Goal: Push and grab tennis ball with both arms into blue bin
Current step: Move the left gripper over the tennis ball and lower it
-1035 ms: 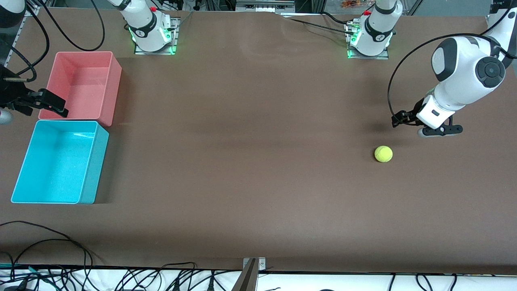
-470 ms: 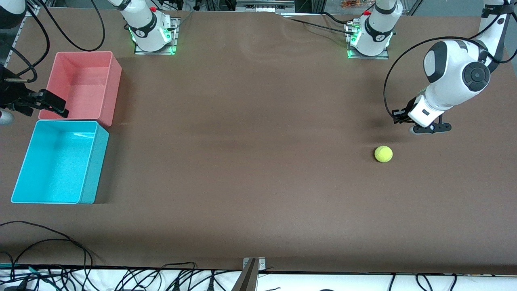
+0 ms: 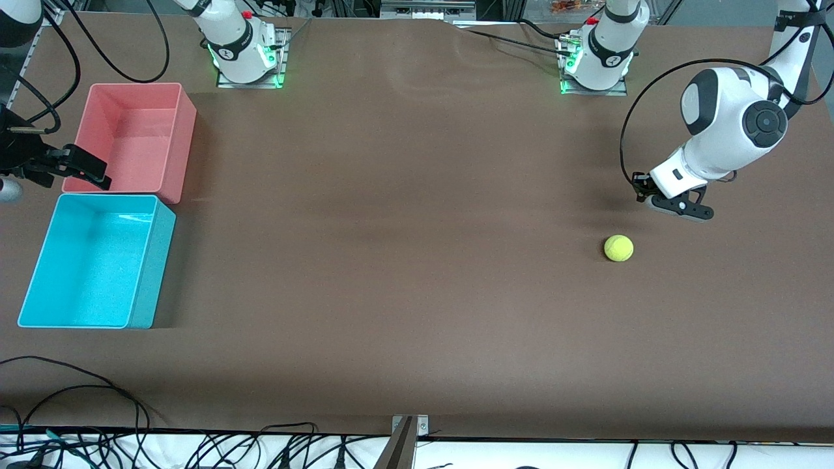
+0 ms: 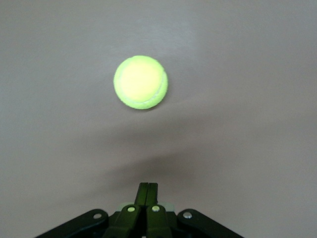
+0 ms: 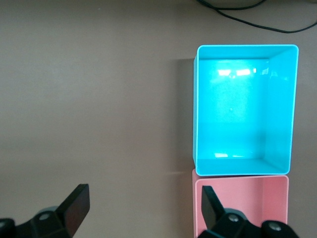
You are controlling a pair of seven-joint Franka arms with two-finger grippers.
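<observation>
The tennis ball [image 3: 618, 248] is small and yellow-green and lies on the brown table toward the left arm's end. It also shows in the left wrist view [image 4: 140, 82], ahead of the fingertips. My left gripper [image 3: 677, 206] [image 4: 147, 187] is shut and empty. It hangs low over the table close beside the ball, apart from it. The blue bin [image 3: 155, 260] [image 5: 196, 109] stands empty at the right arm's end. My right gripper [image 3: 68, 168] [image 5: 142, 203] is open and empty. It hovers by the pink bin's edge, beside the blue bin.
A pink-red bin [image 3: 186, 146] [image 5: 240, 208] of the same size stands against the blue bin, farther from the front camera. Bare brown table lies between the ball and the bins. Cables hang along the table's near edge [image 3: 195, 430].
My left gripper has shifted toward the ball and its wrist has turned. The ball, the bins and the right arm have not moved.
</observation>
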